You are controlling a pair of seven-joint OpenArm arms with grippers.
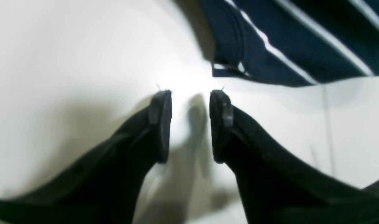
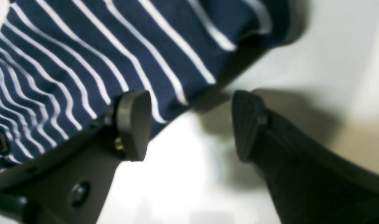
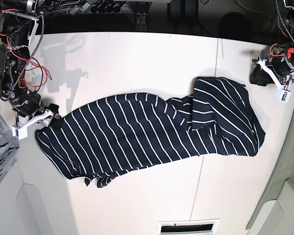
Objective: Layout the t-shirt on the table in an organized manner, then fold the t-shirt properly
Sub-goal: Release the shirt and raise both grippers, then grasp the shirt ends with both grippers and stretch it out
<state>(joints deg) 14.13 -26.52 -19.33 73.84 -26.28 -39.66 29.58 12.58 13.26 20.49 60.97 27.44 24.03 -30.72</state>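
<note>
The navy t-shirt (image 3: 152, 129) with thin white stripes lies stretched across the white table (image 3: 137, 58), its right part folded over itself. My right gripper (image 3: 53, 119) hovers at the shirt's left edge. In the right wrist view it (image 2: 189, 104) stands open, one finger (image 2: 133, 121) over the striped cloth (image 2: 83, 62), the other over bare table, nothing held. My left gripper (image 3: 258, 77) sits just beyond the shirt's upper right corner. In the left wrist view it (image 1: 191, 95) is open and empty, with the shirt's hem corner (image 1: 270, 40) a little ahead of it.
A grey cloth (image 3: 2, 147) hangs off the table's left edge. A thin seam (image 3: 209, 122) crosses the tabletop. A slotted vent (image 3: 188, 227) sits at the near edge. Cables and arm bases (image 3: 14, 49) crowd the far corners.
</note>
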